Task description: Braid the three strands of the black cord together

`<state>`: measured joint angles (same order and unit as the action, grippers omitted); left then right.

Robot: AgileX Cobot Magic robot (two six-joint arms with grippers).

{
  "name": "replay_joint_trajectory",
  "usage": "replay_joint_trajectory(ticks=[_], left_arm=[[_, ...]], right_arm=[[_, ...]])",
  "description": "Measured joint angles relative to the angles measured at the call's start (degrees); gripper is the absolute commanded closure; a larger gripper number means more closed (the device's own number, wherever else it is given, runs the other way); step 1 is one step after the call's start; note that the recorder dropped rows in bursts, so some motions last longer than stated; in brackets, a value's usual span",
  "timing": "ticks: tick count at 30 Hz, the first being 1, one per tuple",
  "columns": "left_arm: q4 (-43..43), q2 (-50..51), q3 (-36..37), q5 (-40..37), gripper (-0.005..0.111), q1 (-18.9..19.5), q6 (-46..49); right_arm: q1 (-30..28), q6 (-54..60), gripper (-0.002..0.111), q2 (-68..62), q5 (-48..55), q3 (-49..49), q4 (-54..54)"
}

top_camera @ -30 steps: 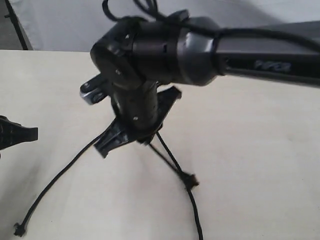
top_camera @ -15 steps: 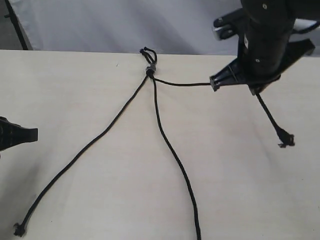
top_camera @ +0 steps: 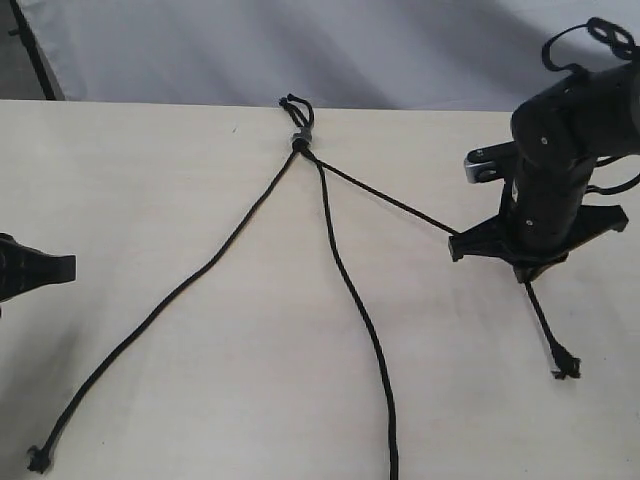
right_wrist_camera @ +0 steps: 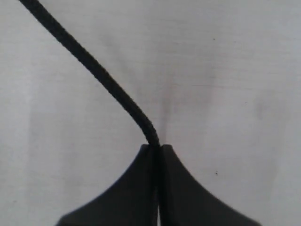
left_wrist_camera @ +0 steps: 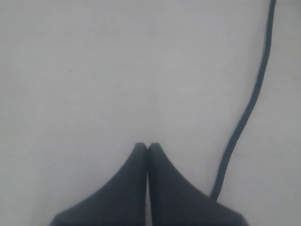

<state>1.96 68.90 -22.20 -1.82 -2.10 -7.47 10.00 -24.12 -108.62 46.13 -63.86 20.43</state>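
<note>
Black cord [top_camera: 298,141], knotted near the desk's [top_camera: 150,180] far edge, spreads three strands [top_camera: 370,320]; right gripper [right_wrist_camera: 155,148] clamps the right strand [top_camera: 385,196] taut, while left gripper [left_wrist_camera: 147,146] rests closed and empty at the left edge.

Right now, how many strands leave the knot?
3. The left strand trails to the exterior view's lower left; the middle strand runs to its bottom edge; the right strand is pinched in the right gripper.

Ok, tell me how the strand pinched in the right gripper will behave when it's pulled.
Probably floppy: the strand runs straight only between the knot and the right gripper, while its free tail falls limp. Likely very light; it shows no sag on that taut stretch. It may slip, since only the narrow fingertips pinch it.
</note>
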Motion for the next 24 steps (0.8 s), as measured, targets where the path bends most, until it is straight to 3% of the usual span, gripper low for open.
replay_joint_trajectory(ticks=[3,5,8,13,16,19,22,23,24], left_arm=[[0.00,0.00,0.00,0.00,0.107,0.00,-0.16],[0.00,0.00,0.00,0.00,0.107,0.00,-0.16],[0.00,0.00,0.00,0.00,0.107,0.00,-0.16],[0.00,0.00,0.00,-0.14,0.101,-0.92,-0.86],[0.00,0.00,0.00,-0.49,0.089,-5.02,-1.27],[0.00,0.14,-1.35,-1.55,0.072,-11.49,-3.00],[0.00,1.25,-4.58,-3.49,0.060,-18.49,-5.24],[0.00,2.09,-6.09,-4.12,0.058,-20.95,-5.79],[0.00,2.96,-7.38,-4.52,0.057,-23.40,-6.22]], right_arm=[[0.00,0.00,0.082,-1.71,-0.33,0.00,0.00],[0.00,-0.12,0.057,-2.45,0.03,0.00,0.00],[0.00,-0.24,0.032,-2.98,0.44,0.14,0.00],[0.00,1.75,0.029,-2.35,0.55,0.05,-0.46],[0.00,2.44,0.035,0.58,-2.15,0.05,-1.83],[0.00,3.52,0.061,4.54,-7.00,0.05,-3.20],[0.12,3.96,0.102,9.34,-13.82,1.00,-4.57],[0.22,3.96,0.108,10.73,-15.58,1.54,-4.83],[0.22,3.96,0.107,12.47,-17.55,2.35,-5.12]])
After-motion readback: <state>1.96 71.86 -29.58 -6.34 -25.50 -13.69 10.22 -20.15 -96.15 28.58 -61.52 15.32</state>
